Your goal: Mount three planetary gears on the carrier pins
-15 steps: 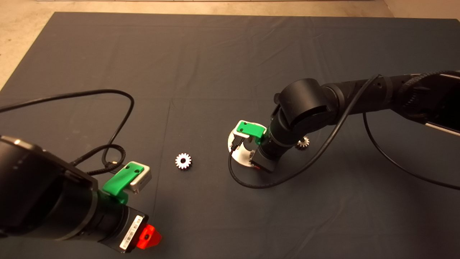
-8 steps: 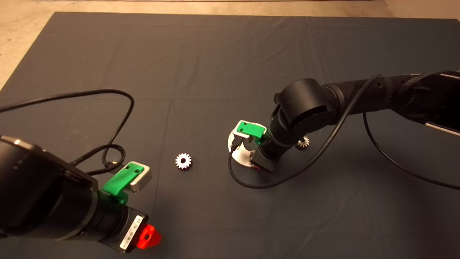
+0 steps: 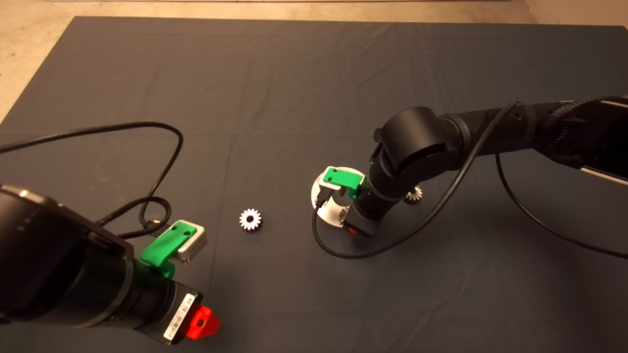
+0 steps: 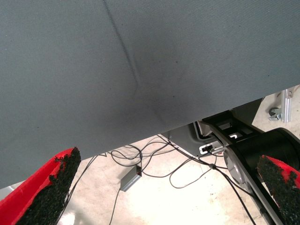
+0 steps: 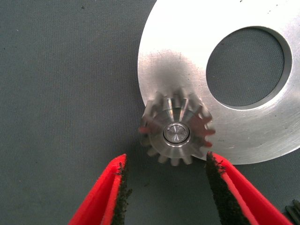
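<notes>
Hovering over the carrier disc (image 3: 324, 196), the right gripper (image 5: 165, 187) pointed down at the desk mat (image 3: 294, 88). Jaws were open, wider than the gear, holding nothing. One planetary gear (image 5: 177, 132) sat on a carrier pin (image 5: 176, 133) near the disc's rim, pin end showing through the bore. Gear stood between the two pads, touching neither; its teeth overhung the disc edge on the side toward the fingers (image 5: 220, 187). Disc's large central hole (image 5: 245, 66) showed mat through it.

Other gears lay loose on the mat: a bright one (image 3: 250, 219) well apart from the disc, toward the left arm; a darker one (image 3: 413, 195) just beyond the right wrist, on the far side of the disc from the first. In the head view the right arm hid most of the disc, other pins not visible.

Left gripper (image 4: 161, 197) sat parked at the desk's lower left edge, jaws wide open, empty. Its wrist view looked past the mat edge to floor and loose cables (image 4: 154, 164).
</notes>
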